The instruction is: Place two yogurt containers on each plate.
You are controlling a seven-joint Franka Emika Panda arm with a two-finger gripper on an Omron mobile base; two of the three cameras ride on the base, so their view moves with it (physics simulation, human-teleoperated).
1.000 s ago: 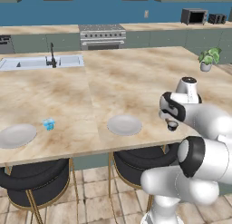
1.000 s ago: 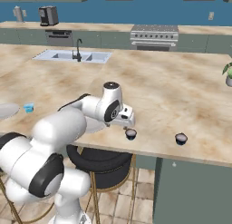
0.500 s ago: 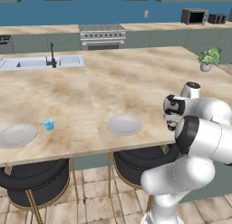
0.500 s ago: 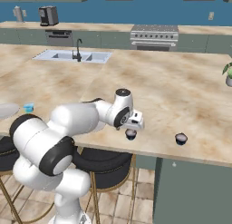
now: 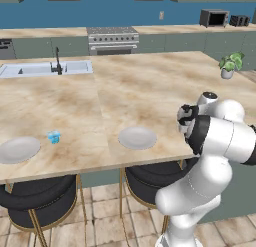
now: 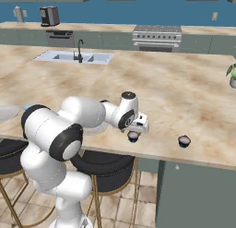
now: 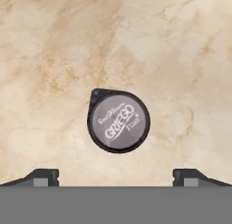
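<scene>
Gripper (image 7: 116, 177) jaws stand wide apart and hold nothing, hanging straight over a dark yogurt cup (image 7: 118, 120) whose grey foil lid, with a small pull tab, faces up between the two fingertips (image 7: 43, 177). Bare marble counter (image 7: 54, 46) lies on every side of this cup in the hand view, with nothing touching it. From the right base view the same cup (image 6: 133, 136) sits just under the hand, close to the counter's near edge, and a second dark cup (image 6: 184, 141) stands well apart to its right, also near that edge. Between the two cups the counter is open. In the left base view a pale plate (image 5: 137, 138) rests near the front edge, left of the arm, and another plate (image 5: 19, 149) lies far to the left by the same edge. Beside that far plate stands a light blue cup (image 5: 54, 137), apart from it. Both plates are bare. Black stools (image 5: 37, 201) sit under the counter's overhang.
</scene>
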